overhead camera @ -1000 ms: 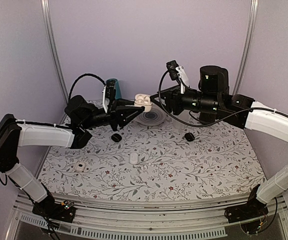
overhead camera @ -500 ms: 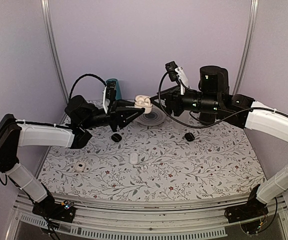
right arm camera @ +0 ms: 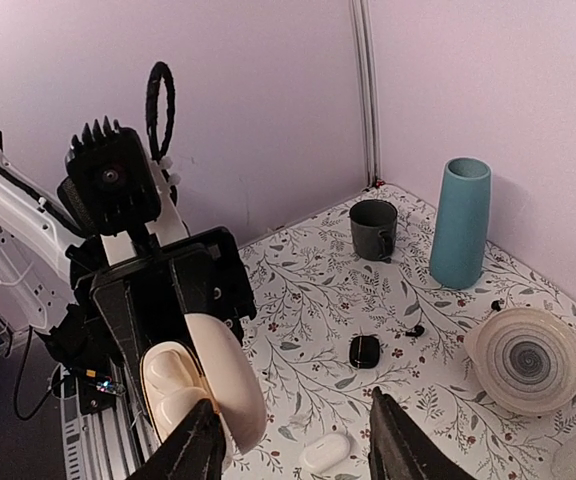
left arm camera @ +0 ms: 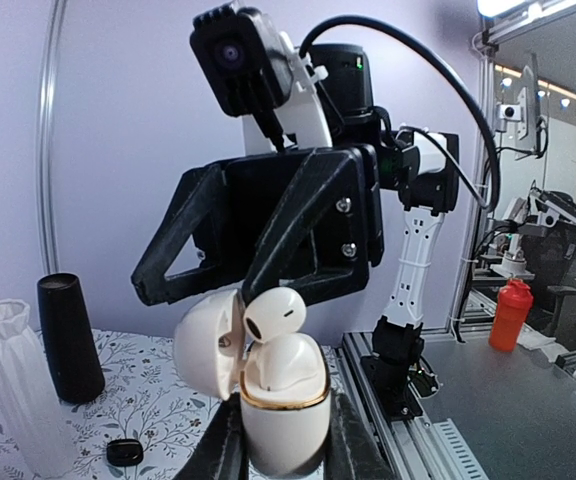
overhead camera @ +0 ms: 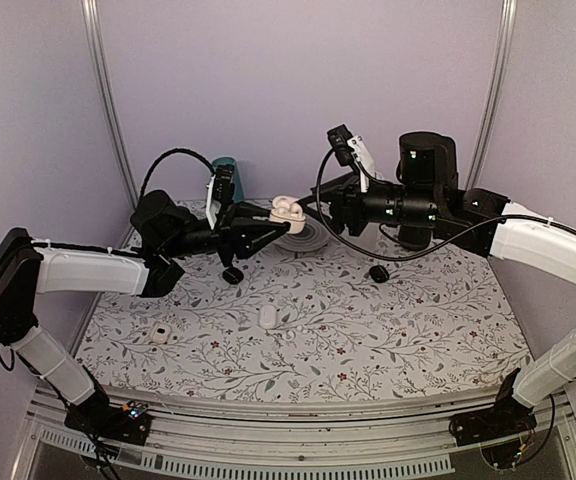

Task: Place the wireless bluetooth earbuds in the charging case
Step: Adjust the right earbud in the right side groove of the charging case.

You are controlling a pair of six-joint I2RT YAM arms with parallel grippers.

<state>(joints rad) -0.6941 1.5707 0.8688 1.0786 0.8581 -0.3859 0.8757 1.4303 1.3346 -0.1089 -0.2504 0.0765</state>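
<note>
Top external view: the left gripper (overhead camera: 274,216) and the right gripper (overhead camera: 313,208) meet in the air over the far half of the floral table (overhead camera: 418,330), close in front of the back wall. The left gripper's fingers (left arm camera: 223,452) pinch the lower body of the white charging case (left arm camera: 283,400) from both sides. The case stands upright with its lid hinged open toward the left of the left wrist view. A white earbud (left arm camera: 276,313) sits in the mouth of the case and protrudes above the gold rim. It lies directly under one finger of the right gripper; whether the two touch cannot be told. In the right wrist view the right gripper's jaws stand spread with nothing between them, and the open lid is beside the left finger. Below the raised case, the spiral-patterned plate (overhead camera: 303,237) rests on the table. One black case (overhead camera: 232,274) lies to its left and another black case (overhead camera: 378,272) to its right, both well apart from the grippers. The teal vase (overhead camera: 225,170) stands at the back edge behind the left gripper, with a dark mug (right arm camera: 373,228) beside it. A closed white case (overhead camera: 268,316) and a second white case (overhead camera: 161,333) lie on the near half.
</note>
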